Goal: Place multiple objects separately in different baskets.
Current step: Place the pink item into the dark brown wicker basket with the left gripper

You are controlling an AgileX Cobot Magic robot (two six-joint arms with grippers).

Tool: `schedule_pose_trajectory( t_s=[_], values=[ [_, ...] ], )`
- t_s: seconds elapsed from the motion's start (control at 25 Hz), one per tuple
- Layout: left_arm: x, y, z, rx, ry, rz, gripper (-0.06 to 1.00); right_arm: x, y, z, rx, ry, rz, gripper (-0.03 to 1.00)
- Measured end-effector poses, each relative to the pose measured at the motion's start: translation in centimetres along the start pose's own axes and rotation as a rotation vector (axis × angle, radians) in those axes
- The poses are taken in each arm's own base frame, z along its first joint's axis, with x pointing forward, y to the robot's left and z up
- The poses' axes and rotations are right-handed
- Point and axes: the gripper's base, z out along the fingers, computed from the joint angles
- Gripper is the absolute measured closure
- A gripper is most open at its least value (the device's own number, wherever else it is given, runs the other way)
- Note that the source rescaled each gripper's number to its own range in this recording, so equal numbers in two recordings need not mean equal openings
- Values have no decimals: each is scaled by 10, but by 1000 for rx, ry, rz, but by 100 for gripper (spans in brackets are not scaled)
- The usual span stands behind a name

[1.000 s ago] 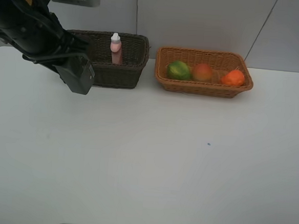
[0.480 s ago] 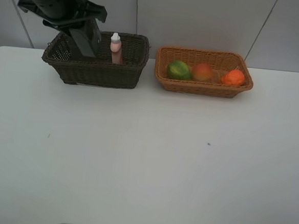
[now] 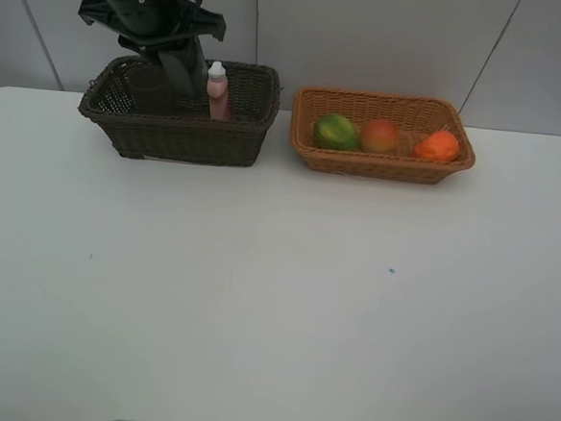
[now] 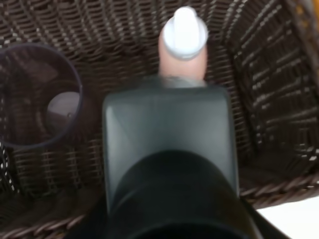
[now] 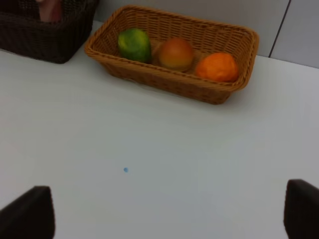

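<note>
My left gripper (image 3: pixel 173 41) is shut on the dark green pump bottle (image 3: pixel 187 75) and holds it inside the dark brown basket (image 3: pixel 180 136), just beside the slim pink bottle (image 3: pixel 216 92). In the left wrist view the green bottle (image 4: pixel 167 129) fills the middle, with the pink bottle's white cap (image 4: pixel 185 31) behind it and the translucent cup (image 4: pixel 36 97) standing beside it. The light orange-brown basket (image 3: pixel 380 165) holds the green fruit (image 3: pixel 335 131), the peach (image 3: pixel 380 136) and the orange (image 3: pixel 438 145). My right gripper (image 5: pixel 169 214) is open and empty above the table.
The two baskets stand side by side at the table's far edge, against a grey wall. The white table (image 3: pixel 274 297) stretches in front of them, with a small blue speck (image 3: pixel 391 270) on it.
My left arm has carried the dark green bottle from in front of the dark basket's left end, up and to the right, into the basket beside the pink bottle.
</note>
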Motion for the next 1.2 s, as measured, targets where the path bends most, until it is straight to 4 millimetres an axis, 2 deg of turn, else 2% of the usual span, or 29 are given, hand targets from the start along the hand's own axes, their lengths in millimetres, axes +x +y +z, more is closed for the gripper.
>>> schedule_pose_trajectory(
  t_s=[0.16, 0.44, 0.8, 1.2],
  values=[
    [3, 6, 10, -15, 31, -18, 48, 0, 0, 0, 0, 0, 0, -2],
    [-2, 18, 14, -22, 4, -45, 48, 0, 0, 0, 0, 0, 0, -2],
    [5, 21, 46, -33, 44, -47, 48, 0, 0, 0, 0, 0, 0, -2],
    [6, 20, 48, -24, 42, -15, 48, 0, 0, 0, 0, 0, 0, -2]
  ],
)
